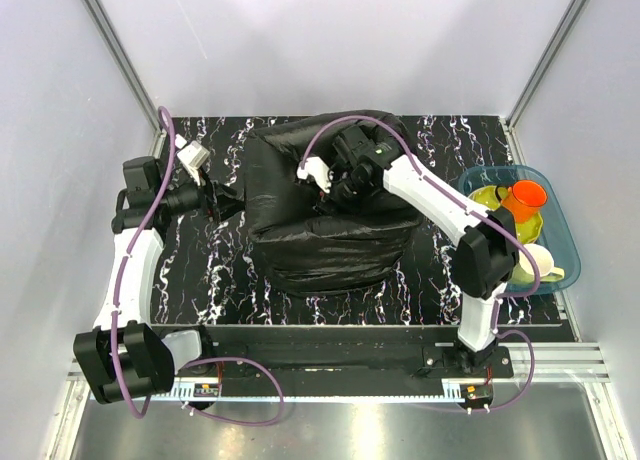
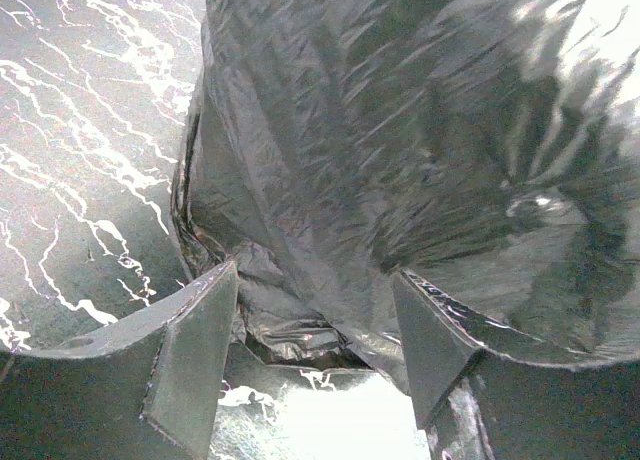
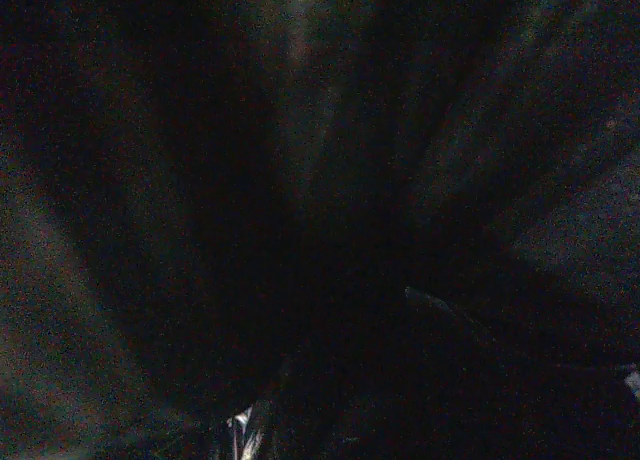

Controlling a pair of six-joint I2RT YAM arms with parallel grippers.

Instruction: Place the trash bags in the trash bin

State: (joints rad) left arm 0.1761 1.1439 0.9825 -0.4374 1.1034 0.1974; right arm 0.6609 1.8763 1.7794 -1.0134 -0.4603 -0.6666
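The black trash bag (image 1: pixel 325 215) stands as a tall wrinkled block at mid-table and wraps the trash bin, which is hidden under it. My left gripper (image 1: pixel 228 202) is open at the bag's left side, up by its rim. In the left wrist view the gripper (image 2: pixel 315 320) has its fingers wide apart, and folds of the bag (image 2: pixel 400 150) hang just ahead of and between the tips. My right gripper (image 1: pixel 338 185) is pushed down into the top of the bag, with its fingers hidden. The right wrist view is nearly black and shows only dim folds of the bag (image 3: pixel 300 130).
A shallow blue tray (image 1: pixel 565 225) at the right edge holds a green plate (image 1: pixel 490 195), an orange cup (image 1: pixel 527 197) and a white cup (image 1: pixel 535 262). The black white-veined marble tabletop (image 1: pixel 205 280) lies around the bag. White walls close in the sides.
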